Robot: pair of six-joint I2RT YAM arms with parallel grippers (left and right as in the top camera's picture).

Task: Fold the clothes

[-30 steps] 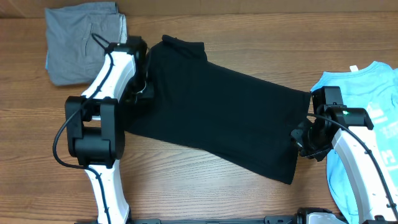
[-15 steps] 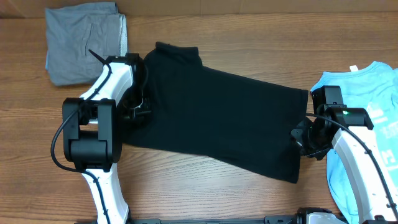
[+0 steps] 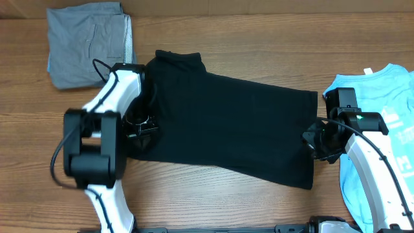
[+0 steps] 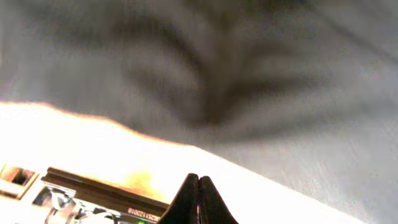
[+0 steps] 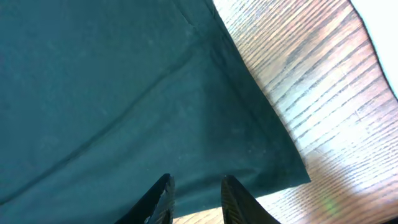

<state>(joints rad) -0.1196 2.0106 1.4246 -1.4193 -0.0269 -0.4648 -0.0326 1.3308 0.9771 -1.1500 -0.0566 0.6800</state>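
The black T-shirt [image 3: 226, 126] lies spread at a slant across the table middle, collar at the upper left. My left gripper [image 3: 139, 126] is at its left edge. In the left wrist view its fingers [image 4: 199, 186] are pressed together, with wrinkled dark fabric [image 4: 249, 81] just beyond them. My right gripper [image 3: 315, 144] is open at the shirt's right hem. In the right wrist view it [image 5: 196, 193] straddles the hem [image 5: 236, 168] near the bottom corner. The grey garment [image 3: 87, 42] lies folded at the back left. The light-blue tee [image 3: 388, 110] lies at the right edge.
Bare wooden table [image 3: 259, 39] shows behind and in front of the shirt. The left arm [image 3: 103, 110] stands between the grey garment and the shirt. The right arm [image 3: 372, 162] lies over the light-blue tee.
My left gripper has moved toward the front edge, and the shirt's left side and collar have shifted left and forward with it. The right gripper has stayed at the right hem.
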